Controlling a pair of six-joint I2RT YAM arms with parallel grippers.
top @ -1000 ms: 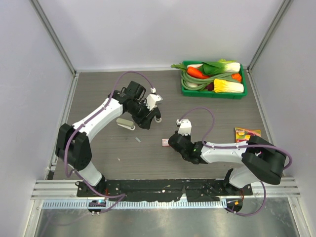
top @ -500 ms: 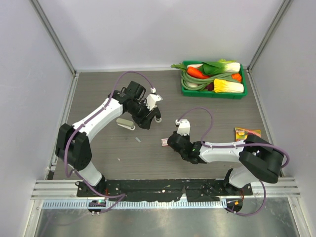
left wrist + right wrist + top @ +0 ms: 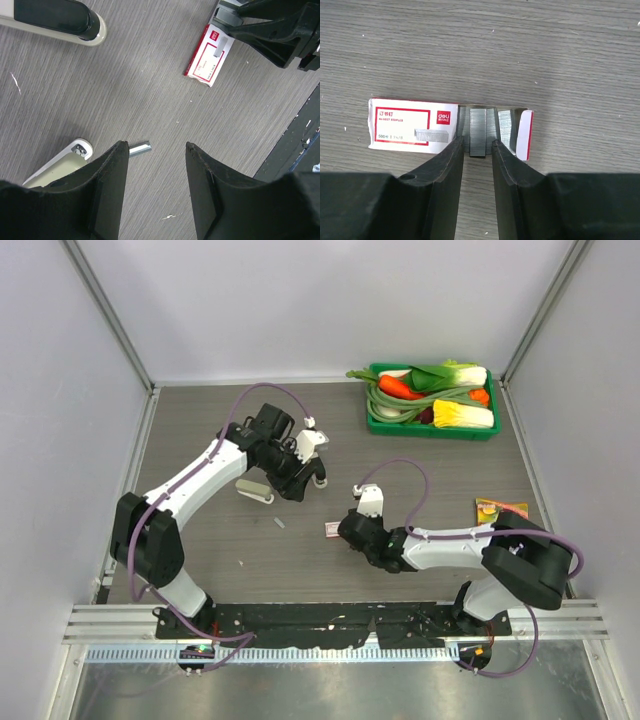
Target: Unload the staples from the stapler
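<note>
The stapler point(image 3: 254, 490) lies left of the middle of the table point(image 3: 470, 465), just beside the left claw point(image 3: 154, 146). The staples point(image 3: 279, 523) lie apart from it, closer to the near edge. The box point(image 3: 331, 529) lies further right, around mid-table. A staple block point(image 3: 478, 136) sits in the box's open end, between the fingers of the right claw point(image 3: 345, 530). The tray point(image 3: 440, 433) stands in the far right corner, and a packet point(image 3: 500, 510) lies by the right edge.

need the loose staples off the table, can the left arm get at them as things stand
Probably yes: the left gripper is open, and the staples lie bare on the table close to its fingers, nothing covering them.
</note>
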